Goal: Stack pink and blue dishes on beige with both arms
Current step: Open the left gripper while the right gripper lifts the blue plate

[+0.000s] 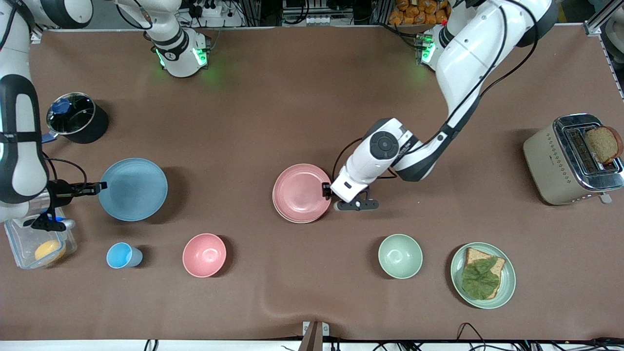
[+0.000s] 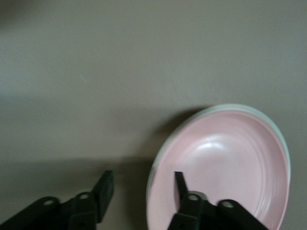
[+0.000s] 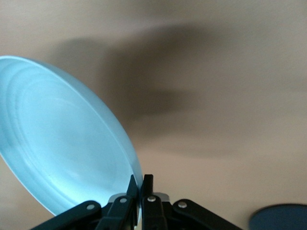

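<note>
On the brown table [image 1: 273,97], the pink plate [image 1: 301,192] serves as the landmark: it lies mid-table, already resting on the beige plate [image 1: 287,216], whose pale rim peeks out along the edge nearer the front camera. From the left arm's base the arm reaches to this stack, and the left gripper [image 1: 325,190] sits at the pink plate's rim on the side toward the left arm's end. In the left wrist view its jaws stand apart, one finger over the plate's rim and one over the table, gripping nothing, so I judge the pink plate just released.

Well away from the pink plate, toward the right arm's end, the blue plate [image 1: 133,189] is pinched at its rim by the right gripper [image 1: 101,185], jaws clamped narrow on the edge.

The blue plate's turn seems next. That calls for the left gripper to clear the stack, then for carrying the blue plate over the pink one, level, and lowering it squarely.
</note>
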Robot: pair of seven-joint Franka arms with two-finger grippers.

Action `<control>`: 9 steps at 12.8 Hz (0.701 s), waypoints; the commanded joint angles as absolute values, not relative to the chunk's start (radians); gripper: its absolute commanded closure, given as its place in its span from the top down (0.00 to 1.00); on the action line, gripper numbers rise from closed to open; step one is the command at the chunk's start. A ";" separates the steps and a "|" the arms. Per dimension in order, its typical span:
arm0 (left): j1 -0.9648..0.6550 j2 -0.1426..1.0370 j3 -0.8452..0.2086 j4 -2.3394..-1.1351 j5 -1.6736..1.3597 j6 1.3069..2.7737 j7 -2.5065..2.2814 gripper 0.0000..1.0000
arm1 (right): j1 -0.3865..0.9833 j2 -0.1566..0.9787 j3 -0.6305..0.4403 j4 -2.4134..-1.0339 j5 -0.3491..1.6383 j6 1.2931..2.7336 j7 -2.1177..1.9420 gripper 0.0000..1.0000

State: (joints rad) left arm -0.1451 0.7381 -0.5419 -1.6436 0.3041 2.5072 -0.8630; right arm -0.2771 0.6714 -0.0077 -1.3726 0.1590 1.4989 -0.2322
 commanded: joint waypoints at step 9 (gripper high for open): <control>0.146 0.118 -0.538 -1.617 0.318 1.774 -0.592 1.00 | -0.091 0.669 -0.003 -1.410 0.454 1.479 0.012 0.00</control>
State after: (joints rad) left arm 0.1258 0.1752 -0.5377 -1.6032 0.3078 1.8423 -0.6229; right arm -0.1208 0.6724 0.0028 -1.3843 0.3958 1.4578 -0.0357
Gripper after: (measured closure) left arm 0.000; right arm 0.947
